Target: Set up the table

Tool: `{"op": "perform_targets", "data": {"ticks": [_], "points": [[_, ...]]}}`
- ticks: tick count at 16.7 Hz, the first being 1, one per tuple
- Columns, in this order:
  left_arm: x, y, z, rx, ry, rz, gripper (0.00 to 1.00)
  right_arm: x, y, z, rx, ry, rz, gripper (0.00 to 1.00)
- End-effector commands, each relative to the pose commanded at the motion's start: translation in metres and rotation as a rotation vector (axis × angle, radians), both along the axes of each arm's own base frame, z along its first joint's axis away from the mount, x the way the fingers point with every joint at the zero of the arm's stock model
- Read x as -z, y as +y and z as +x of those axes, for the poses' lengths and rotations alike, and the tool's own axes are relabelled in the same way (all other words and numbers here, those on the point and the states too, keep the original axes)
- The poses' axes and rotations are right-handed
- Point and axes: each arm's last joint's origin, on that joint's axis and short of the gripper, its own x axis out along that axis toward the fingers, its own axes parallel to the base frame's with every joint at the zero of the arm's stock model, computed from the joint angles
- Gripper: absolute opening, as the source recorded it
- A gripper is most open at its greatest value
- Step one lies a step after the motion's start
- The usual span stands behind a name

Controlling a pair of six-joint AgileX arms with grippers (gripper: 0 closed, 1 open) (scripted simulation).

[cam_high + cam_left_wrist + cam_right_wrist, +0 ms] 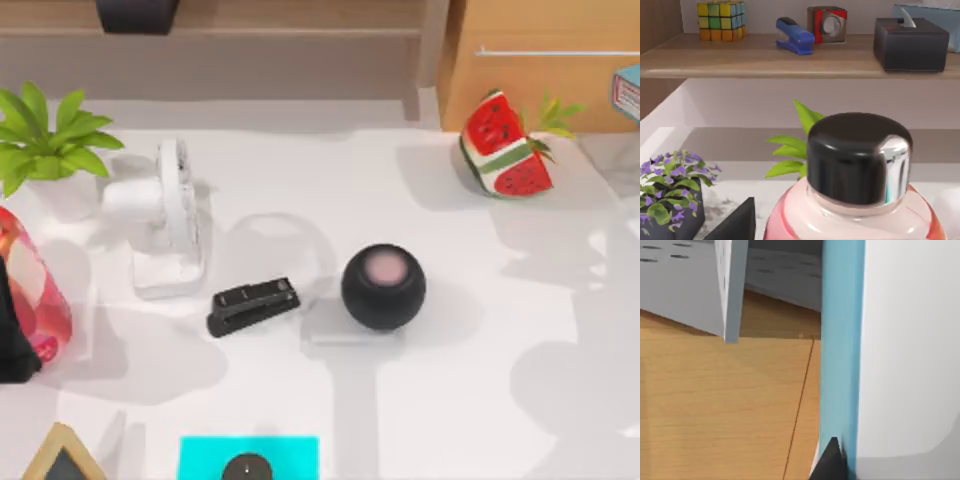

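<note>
The white table [480,330] carries a white desk fan [172,222], a black stapler [252,305], a black round speaker [383,286] and a watermelon slice [503,147]. At the table's far left stands a pink-red bottle [30,290] with my left gripper [14,345] dark right beside it. In the left wrist view the bottle's black cap [859,157] looms close in front of the camera. A dark part of my right gripper [830,462] lies against a blue-and-white box [840,350], which also peeks in at the far right edge [630,95].
A green plant [45,140] stands at the back left, and a light-wood cabinet [540,60] at the back right. A brown shelf [765,57] holds a colour cube, blue stapler and black tissue box. A cyan mat [250,455] lies at the front edge. A purple-flowered pot [670,200] is nearby.
</note>
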Motion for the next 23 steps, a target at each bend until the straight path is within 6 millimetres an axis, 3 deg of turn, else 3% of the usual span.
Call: {"op": "perform_targets", "data": {"ticks": [4, 7, 14, 20, 23], "points": [[0.0, 0.0, 0.0, 0.0, 0.0, 0.0, 1.0, 0.0, -0.058, 0.019, 0.145, -0.008, 0.097, 0.0], [0.0, 0.0, 0.0, 0.0, 0.0, 0.0, 1.0, 0.005, -0.078, 0.028, 0.186, -0.004, 0.129, 0.0], [0.0, 0.0, 0.0, 0.0, 0.0, 0.0, 1.0, 0.005, -0.078, 0.03, 0.184, -0.003, 0.133, 0.0], [0.0, 0.0, 0.0, 0.0, 0.0, 0.0, 1.0, 0.01, -0.08, 0.058, 0.187, -0.002, 0.133, 0.0], [0.0, 0.0, 0.0, 0.0, 0.0, 0.0, 1.0, 0.01, -0.081, 0.059, 0.189, -0.001, 0.133, 0.0]]}}
